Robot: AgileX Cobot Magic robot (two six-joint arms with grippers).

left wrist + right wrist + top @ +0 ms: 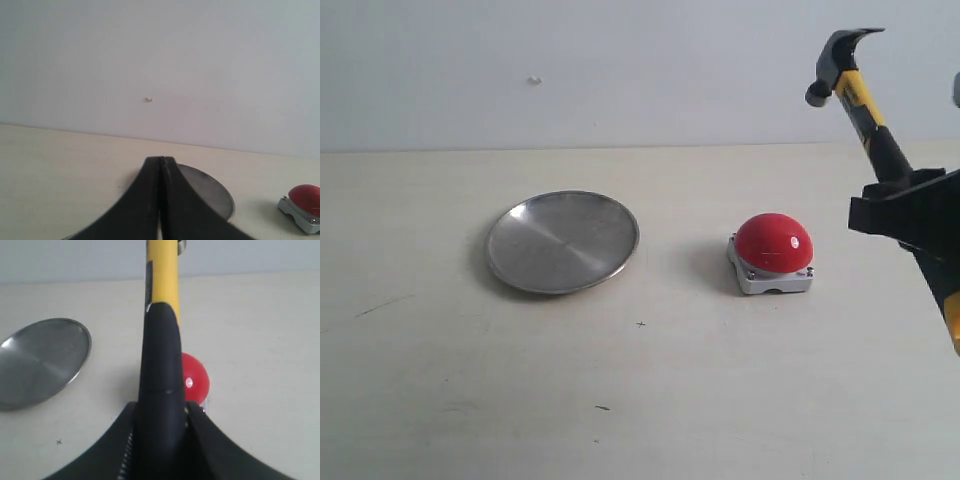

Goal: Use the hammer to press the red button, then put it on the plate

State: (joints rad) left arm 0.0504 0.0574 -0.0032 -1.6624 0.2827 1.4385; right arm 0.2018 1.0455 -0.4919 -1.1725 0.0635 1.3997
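Hammer (865, 98) is sitting pinched in my right gripper (903, 198), held on its black handle. I'm judging it stiff and top-heavy, head rising above my grip. The red button (774, 243) is waiting below me, the plate (563, 242) beyond it.

The plate (562, 242) is brushed steel, shiny and faintly streaked. The button (774, 243) is glossy red plastic on a duller grey base (770, 282). The hammer (865, 108) has a dark metal head, a smooth yellow neck and a matt black grip. My fingers (107, 460) look matt black. The bench (640, 400) is pale, smooth and matt.
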